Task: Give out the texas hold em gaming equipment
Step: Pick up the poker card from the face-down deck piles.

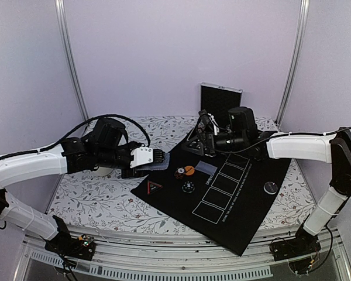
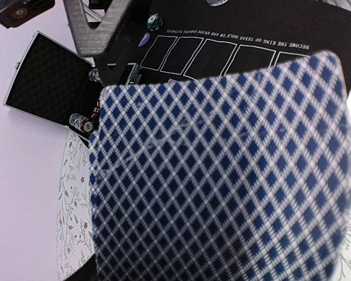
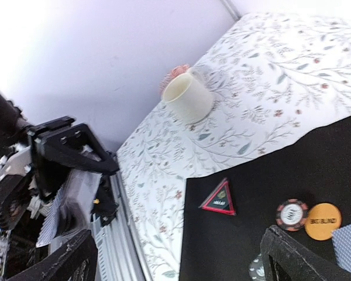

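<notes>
My work area is a softly, evenly lit booth of plain pale lilac walls (image 1: 164, 52) joined by slim silver corner posts (image 1: 71, 64), enclosing my table (image 1: 181, 249), which is covered by a white cloth (image 1: 88, 202) printed with small leafy sprigs.

The black mat (image 3: 269, 175) bears a striped chip (image 3: 292, 214) beside an orange disc (image 3: 323, 221).

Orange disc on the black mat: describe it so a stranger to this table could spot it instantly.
Find the black mat on the flowered table; left of its row of white card outlines sits a small cluster. The orange disc lies flat beside a red-and-black striped chip, the only solid orange piece, with dark lettering.
</notes>
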Robot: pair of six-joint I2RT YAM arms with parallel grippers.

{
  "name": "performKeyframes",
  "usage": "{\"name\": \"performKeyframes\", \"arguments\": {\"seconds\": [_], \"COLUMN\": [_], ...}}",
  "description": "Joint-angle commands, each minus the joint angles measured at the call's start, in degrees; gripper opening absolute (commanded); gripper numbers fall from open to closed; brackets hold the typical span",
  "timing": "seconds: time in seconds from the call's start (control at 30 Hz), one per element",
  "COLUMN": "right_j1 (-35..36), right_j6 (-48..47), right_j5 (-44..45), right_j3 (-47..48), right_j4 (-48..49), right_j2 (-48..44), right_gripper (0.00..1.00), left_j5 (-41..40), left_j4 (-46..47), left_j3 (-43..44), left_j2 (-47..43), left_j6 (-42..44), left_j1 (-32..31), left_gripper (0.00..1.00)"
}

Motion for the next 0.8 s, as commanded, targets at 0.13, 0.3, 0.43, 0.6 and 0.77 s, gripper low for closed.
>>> {"name": "performKeyframes", "arguments": {"seconds": [0.13,0.3,0.43,0.6,0.77], "right_j1": [3.93,5.42,6.96,7.47,8.52], "right_j6": [3.59,4.95,6.18,7.27,7.83], "right_j5": [-10.57,-9.72,-10.02,-9.35,-10.3], "right_j3": [1.44,1.75,3.14,4.01,5.29], "right_j4": [7.23,7.17,6.73,6.56,6.54], "right_j2": [-0.74,-1.99,-0.83,0.52,2.57], "right_gripper": [1.0,0.76,0.55,0.43,0.39], "left_j5": [0.18,-0.19,-0.29,-0.11,-0.06], "left_j4": [1.53,1.63,1.61,1.68,1.74], "left_j3": [-0.53,-0.71,-0.71,-0.71,-0.67], "left_j2": [-0.81,-0.83,-0.83,-0.76,-0.75], "left_j6": [0.49,0.67,0.67,0.67,0.67], "left_j1": [-0.76,-0.71,-0.71,-0.78,-0.73], "left_gripper": [0.53,0.53,0.53,0.53,0.53]}}
